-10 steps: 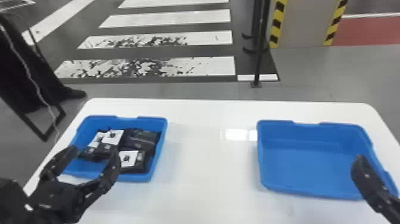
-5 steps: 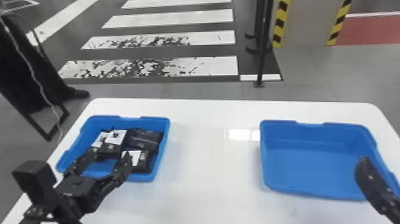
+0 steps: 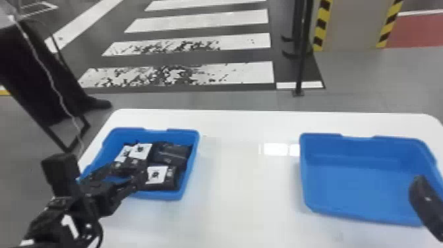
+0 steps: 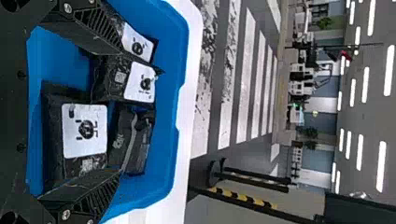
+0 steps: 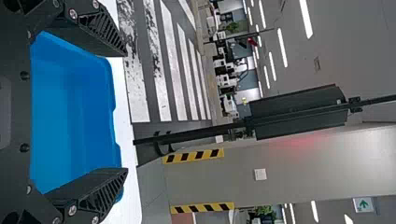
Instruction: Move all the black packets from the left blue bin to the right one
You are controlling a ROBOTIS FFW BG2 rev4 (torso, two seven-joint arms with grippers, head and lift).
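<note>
Black left gripper (image 3: 132, 172) slants over the blue plastic left bin (image 3: 183, 132).
Wide open, empty, near white-labelled black packets (image 3: 157, 175); black right gripper (image 3: 425, 201) also open, empty.

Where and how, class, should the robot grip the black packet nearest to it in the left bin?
Probably by its left and right edges, from above: the packet lies nearly flat, label up, with bare bin floor beside its left edge, while other packets crowd its far side.
</note>
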